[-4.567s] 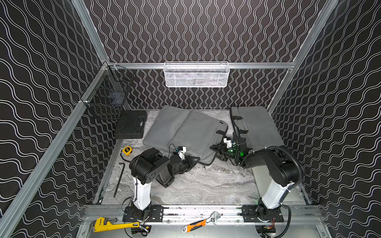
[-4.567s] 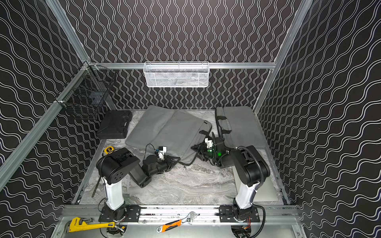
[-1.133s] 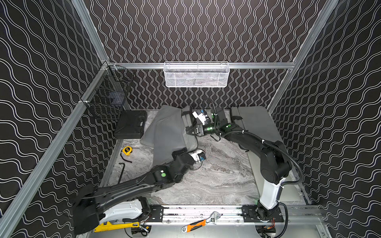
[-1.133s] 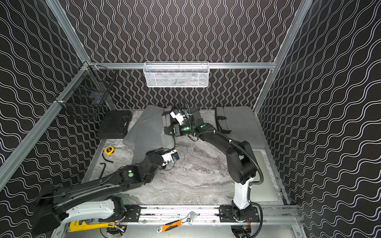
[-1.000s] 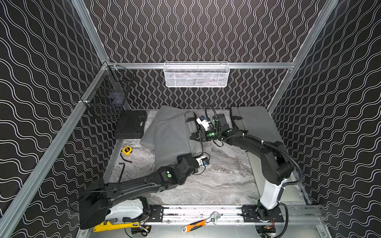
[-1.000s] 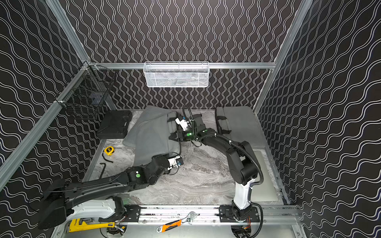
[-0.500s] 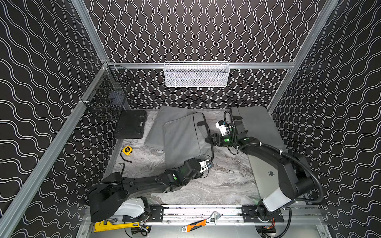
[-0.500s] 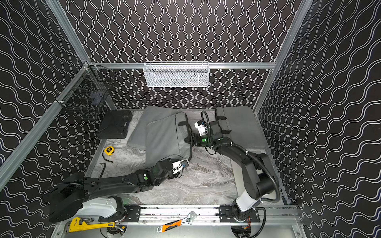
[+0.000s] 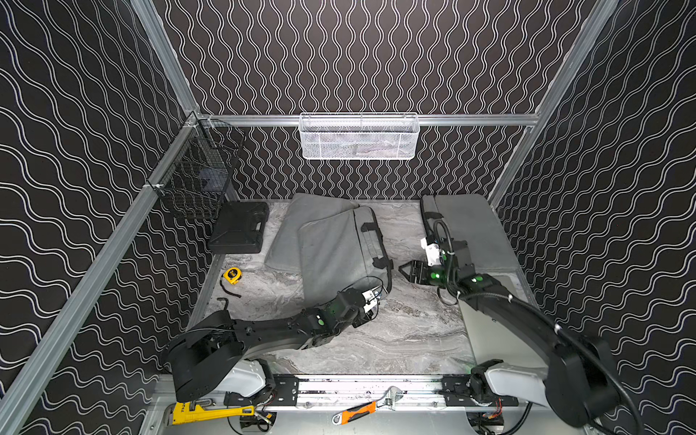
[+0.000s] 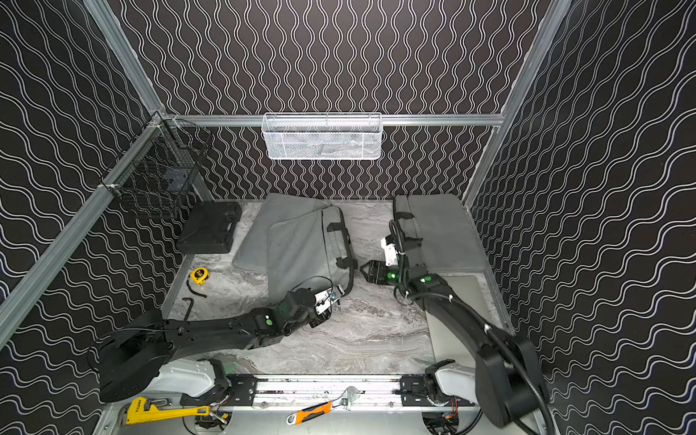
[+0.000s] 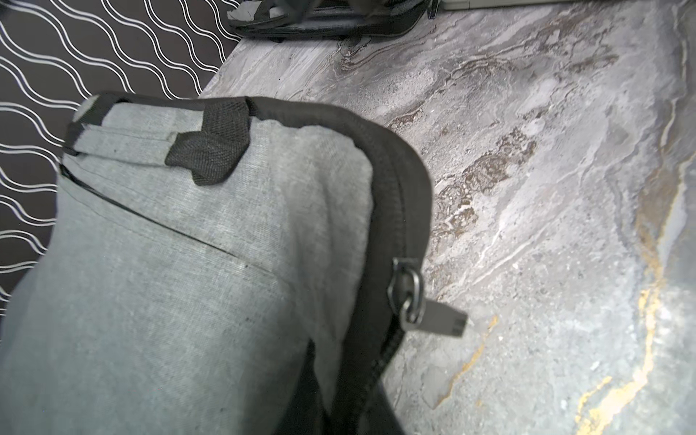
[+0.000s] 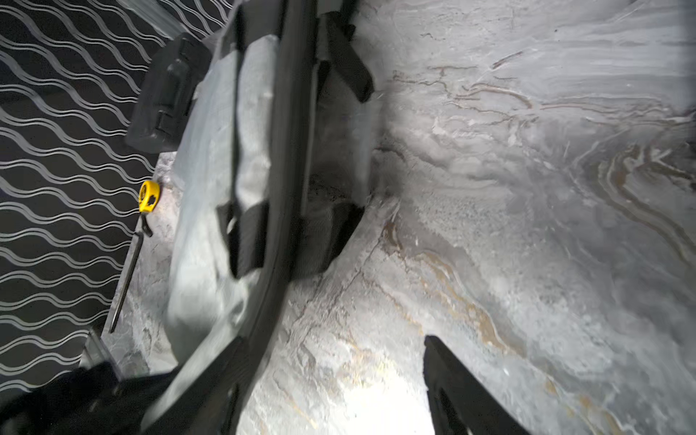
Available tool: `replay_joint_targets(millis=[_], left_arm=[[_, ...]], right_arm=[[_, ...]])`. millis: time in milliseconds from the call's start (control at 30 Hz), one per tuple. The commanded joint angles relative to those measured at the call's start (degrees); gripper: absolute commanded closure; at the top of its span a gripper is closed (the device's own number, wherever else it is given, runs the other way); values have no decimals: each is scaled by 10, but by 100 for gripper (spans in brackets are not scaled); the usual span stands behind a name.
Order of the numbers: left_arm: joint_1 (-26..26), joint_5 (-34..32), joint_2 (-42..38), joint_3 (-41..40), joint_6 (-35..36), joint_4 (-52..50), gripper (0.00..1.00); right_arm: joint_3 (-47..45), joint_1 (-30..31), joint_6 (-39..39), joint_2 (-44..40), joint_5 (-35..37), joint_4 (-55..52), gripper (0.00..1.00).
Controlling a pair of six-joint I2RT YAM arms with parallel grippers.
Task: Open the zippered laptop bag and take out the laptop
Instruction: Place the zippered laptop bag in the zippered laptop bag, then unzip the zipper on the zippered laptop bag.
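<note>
L tool (image 9: 378, 295) clenched at bag's (image 9: 331, 244) near corner, centre frame, prob. to anchor it by the zip pull (image 11: 433, 320), tho real grip on fabric can't be told; R tool (image 9: 406, 270) released just right of bag, free to reach; laptop (image 9: 489, 339) lies on counter (image 9: 395, 339), lower right.

Your laptop bag (image 11: 188, 263) is grey woven cloth, matt and slightly coarse, with black ribbed webbing tabs (image 11: 211, 150). Its zipper pull (image 11: 433, 318) is dull grey metal. The tabletop (image 11: 565, 188) looks smooth and marble-patterned. The laptop (image 9: 493, 339) is matt silver metal.
</note>
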Motion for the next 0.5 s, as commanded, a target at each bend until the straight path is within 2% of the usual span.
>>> replay_joint_targets(millis=[0,267,367,467], left_arm=[[7,51,-7,3,-41,84,100],[19,67,-9,11,-52,78,100],[21,71,-10,11,-56,84,100],[22,74,-7,15,-60,80,100]], right_arm=[[-46,7,26,-46,-36,93,30],[-145,116,88,-99,-63,202,54],[-179,153,120,-108,-61,269,54],[-197,177,137,-106,-50,318,48]])
